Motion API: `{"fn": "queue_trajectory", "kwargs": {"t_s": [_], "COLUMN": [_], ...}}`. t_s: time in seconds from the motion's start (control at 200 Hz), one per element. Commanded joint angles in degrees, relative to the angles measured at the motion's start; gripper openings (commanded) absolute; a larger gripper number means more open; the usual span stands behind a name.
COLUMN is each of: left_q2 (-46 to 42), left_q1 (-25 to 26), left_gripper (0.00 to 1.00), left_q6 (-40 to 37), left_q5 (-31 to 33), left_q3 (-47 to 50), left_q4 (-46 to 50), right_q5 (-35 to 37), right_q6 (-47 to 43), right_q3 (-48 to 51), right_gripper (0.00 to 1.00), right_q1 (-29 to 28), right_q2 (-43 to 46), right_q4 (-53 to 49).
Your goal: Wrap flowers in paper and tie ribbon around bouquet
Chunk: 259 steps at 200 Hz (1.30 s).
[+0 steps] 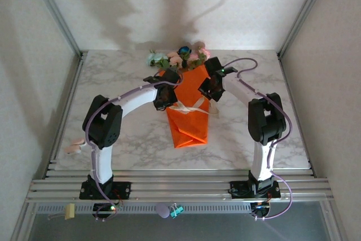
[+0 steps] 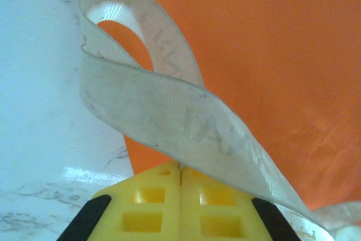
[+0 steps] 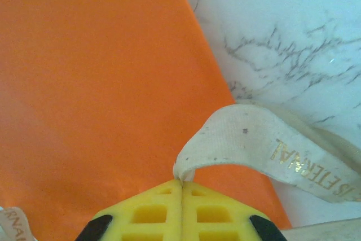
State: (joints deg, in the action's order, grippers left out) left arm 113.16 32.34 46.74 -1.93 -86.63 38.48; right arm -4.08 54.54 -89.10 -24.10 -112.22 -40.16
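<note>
- The bouquet (image 1: pixel 188 119) lies mid-tabletop (image 1: pixel 113 77), its long axis running far edge to near edge, with the flowers (image 1: pixel 180 57) at the far end.
- The ribbon (image 2: pixel 169 117) crosses its waist — the left gripper (image 2: pixel 180 174) pinches the left end and the right gripper (image 3: pixel 181 184) the right, jaws pressed together.
- Tightening likely means pulling the ends outward, crosswise to the cone.

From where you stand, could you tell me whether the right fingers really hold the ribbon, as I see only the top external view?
Observer: Yes; the right wrist view shows the right fingers shut on the ribbon, at its end, beside the orange paper.
Operator: And the other side, please?
Observer: The left fingers are shut as well, with the ribbon meeting their tips and looping over the paper.
Operator: Is the ribbon printed?
Observer: Yes, gold lettering runs along it.
</note>
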Motion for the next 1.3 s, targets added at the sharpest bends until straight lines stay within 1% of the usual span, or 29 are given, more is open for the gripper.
{"fn": "queue_trajectory", "kwargs": {"t_s": [0.0,0.17,0.37,0.531,0.616,0.811,1.006,1.291], "left_q2": [-4.0,-10.5,-14.9,-16.5,-17.2,-19.7,-21.6,-21.7], "left_q1": [-0.9,-3.0,-6.7,-9.9,-11.4,-16.9,-21.6,-30.6], "left_gripper": [0.00,0.00,0.00,0.00,0.00,0.00,0.00,0.00], "left_q6": [1.3,1.5,0.1,-1.3,-2.0,-1.5,-1.0,1.5], "left_q5": [-1.6,-4.3,-5.9,-4.8,-2.8,-1.8,-0.1,-4.4], "left_q3": [3.4,10.6,15.3,17.1,17.6,21.6,22.5,22.8], "left_q4": [0.9,1.2,2.4,3.2,4.0,1.4,0.0,-4.6], "right_q5": [1.3,2.3,3.7,6.0,7.2,8.4,8.6,7.8], "right_q6": [-2.6,-6.3,-9.7,-11.9,-13.1,-14.1,-14.8,-14.9], "right_q3": [0.1,-0.6,0.2,0.8,1.2,2.2,3.5,5.4], "right_gripper": [0.00,0.00,0.00,0.00,0.00,0.00,0.00,0.00], "right_q1": [1.0,2.2,5.2,7.9,9.3,13.1,18.2,24.1], "right_q2": [2.1,1.7,1.7,2.3,2.7,3.5,5.0,6.1], "right_q4": [-1.7,-2.7,-3.3,-4.2,-4.4,-4.9,-4.8,-4.8]}}
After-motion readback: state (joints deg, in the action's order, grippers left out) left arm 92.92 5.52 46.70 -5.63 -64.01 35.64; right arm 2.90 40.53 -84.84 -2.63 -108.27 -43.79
